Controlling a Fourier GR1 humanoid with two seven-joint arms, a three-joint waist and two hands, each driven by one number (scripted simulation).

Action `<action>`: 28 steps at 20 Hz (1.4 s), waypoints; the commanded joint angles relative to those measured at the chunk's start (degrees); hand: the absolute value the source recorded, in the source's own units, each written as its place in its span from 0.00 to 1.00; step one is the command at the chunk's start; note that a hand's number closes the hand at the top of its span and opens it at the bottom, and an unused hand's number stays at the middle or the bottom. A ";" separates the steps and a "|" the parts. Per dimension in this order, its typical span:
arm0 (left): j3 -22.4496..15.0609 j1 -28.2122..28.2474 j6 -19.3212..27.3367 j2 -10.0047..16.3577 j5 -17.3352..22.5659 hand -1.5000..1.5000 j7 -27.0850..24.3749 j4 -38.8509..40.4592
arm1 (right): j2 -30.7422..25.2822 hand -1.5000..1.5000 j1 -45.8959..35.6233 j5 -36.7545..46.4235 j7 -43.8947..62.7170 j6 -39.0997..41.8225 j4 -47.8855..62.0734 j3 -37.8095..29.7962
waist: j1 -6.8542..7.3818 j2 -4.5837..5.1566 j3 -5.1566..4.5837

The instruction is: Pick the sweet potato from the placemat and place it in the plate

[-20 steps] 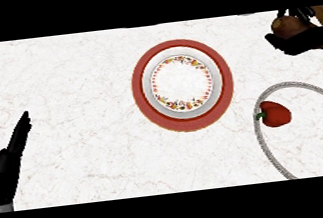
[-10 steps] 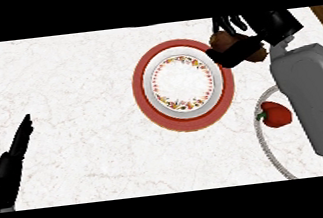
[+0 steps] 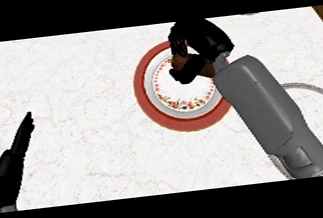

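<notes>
Sweet potato in our right hand, above the plate

We see the brown sweet potato wrapped by the curled fingers of our right hand, hanging over the upper part of the red-rimmed plate. We cannot tell whether it touches the plate. We judge it stiff, fairly heavy and dry-skinned, unlikely to bruise, and best held across its thick middle. It may roll when let go. Our left hand rests with straight fingers at the lower left of the tabletop. The placemat edge shows at the right.

veined white marble counter, glossy plate
</notes>
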 commanded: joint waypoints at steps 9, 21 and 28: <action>0.69 -0.91 -1.28 -0.38 -0.27 0.50 2.54 -2.16 | 5.27 0.00 -2.90 -6.36 0.50 -13.82 19.57 -0.34 | 0.33 0.05 0.02; 0.85 0.00 -0.60 -1.39 -1.24 0.50 0.48 -0.96 | -0.54 0.00 -2.27 -19.89 -4.29 -19.87 14.42 -17.61 | -0.55 -0.06 0.04; 1.35 2.14 -0.86 -2.11 -1.13 0.50 -2.31 1.19 | -9.18 0.00 1.03 -31.87 -12.15 -8.30 14.91 -27.44 | -0.44 -0.01 0.04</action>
